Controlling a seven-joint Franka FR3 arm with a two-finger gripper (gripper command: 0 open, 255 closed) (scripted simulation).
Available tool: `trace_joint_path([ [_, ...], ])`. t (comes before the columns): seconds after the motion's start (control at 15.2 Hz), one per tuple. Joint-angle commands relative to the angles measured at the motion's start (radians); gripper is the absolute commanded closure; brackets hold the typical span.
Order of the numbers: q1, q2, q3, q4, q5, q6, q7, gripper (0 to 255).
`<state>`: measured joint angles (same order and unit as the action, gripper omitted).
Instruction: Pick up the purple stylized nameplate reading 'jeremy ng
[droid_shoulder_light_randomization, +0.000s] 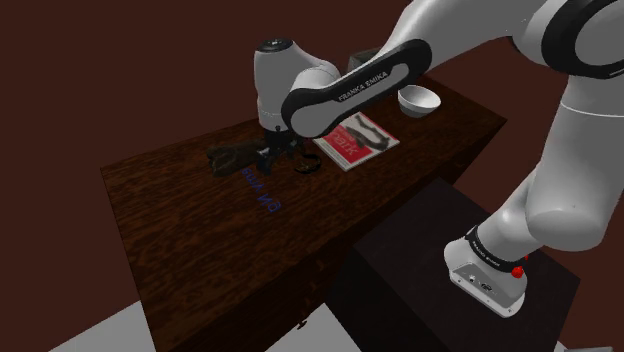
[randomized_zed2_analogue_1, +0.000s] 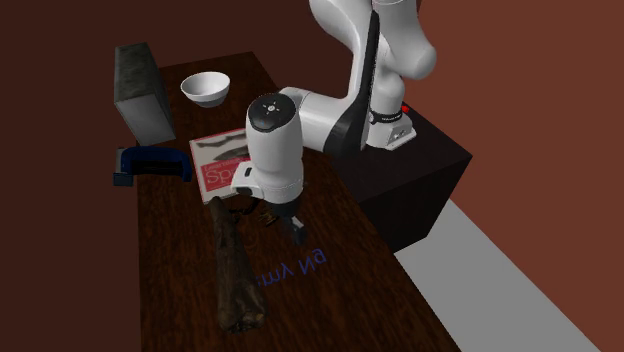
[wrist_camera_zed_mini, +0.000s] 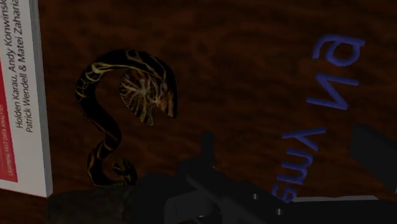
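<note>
**Purple letters between spread fingers**

Blue-purple nameplate (droid_shoulder_light_randomization: 262, 192) lies flat on the dark wooden table (droid_shoulder_light_randomization: 180, 235), just beside a dark, gold-streaked curled ornament (wrist_camera_zed_mini: 149, 89). The black gripper (wrist_camera_zed_mini: 286, 137) hangs close over the nameplate's end, fingers wide apart and clasping nothing. A red-and-white book (wrist_camera_zed_mini: 25, 95) lies beyond the ornament.

The shoulder view looks down from beside and behind the stand (droid_shoulder_light_randomization: 400, 260), at its 8 o'clock, facing across the dark wooden table (droid_shoulder_light_randomization: 170, 225) toward 2 o'clock. The second exterior view looks down the table's length from the end away from the white bowl (randomized_zed2_analogue_1: 205, 88), with the stand at 3 o'clock. Both share the bowl, the red-and-white book (randomized_zed2_analogue_1: 215, 168) and the nameplate (randomized_zed2_analogue_1: 290, 268). The wrist view hangs close over the tabletop, catching the nameplate and the book's edge.
</note>
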<state>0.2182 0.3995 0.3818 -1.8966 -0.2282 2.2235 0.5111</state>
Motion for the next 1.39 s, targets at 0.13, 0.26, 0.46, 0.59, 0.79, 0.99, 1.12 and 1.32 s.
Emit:
trace_joint_path([
  [0.13,0.060,0.154,-0.019,0.160,-0.049,-0.002,0.045,0],
  [0.26,0.092,0.232,-0.030,0.254,-0.067,-0.013,0.059,0],
  [0.46,0.096,0.251,-0.035,0.255,-0.074,0.004,0.064,0],
  [0.59,0.099,0.267,-0.040,0.253,-0.080,0.022,0.068,0],
  [0.79,0.105,0.298,-0.049,0.253,-0.092,0.052,0.075,0],
  [0.99,0.105,0.298,-0.049,0.252,-0.092,0.053,0.075,255],
  [1.12,0.105,0.298,-0.049,0.253,-0.091,0.052,0.075,255],
  [1.32,0.104,0.294,-0.048,0.250,-0.090,0.051,0.074,255],
])
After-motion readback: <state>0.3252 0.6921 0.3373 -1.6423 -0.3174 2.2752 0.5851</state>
